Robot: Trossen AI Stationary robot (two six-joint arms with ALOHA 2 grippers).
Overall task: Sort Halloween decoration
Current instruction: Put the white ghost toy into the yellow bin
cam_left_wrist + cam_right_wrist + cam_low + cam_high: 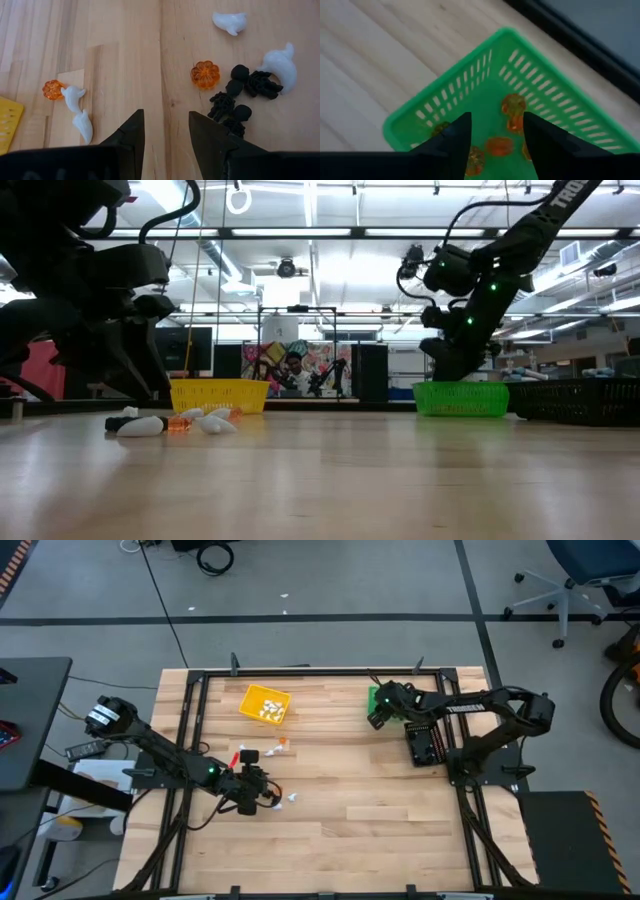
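Lying scattered on the pale wooden table (380, 800), the Halloween decoration (235, 90) sat just ahead of the left gripper (166, 131), whose jaws stood apart with nothing between them. White ghosts pointed different ways, sharing no common axis; black skeletons lay tangled beside an orange pumpkin (205, 74). More white pieces filled the yellow bin (264, 704) near the table's far edge. Over the green bin (470, 95), the right gripper (492, 137) hung with jaws parted and empty, orange pieces lying below. Beside it sat a black bin (424, 744). Beyond the table, a person sat in the brightly lit room.
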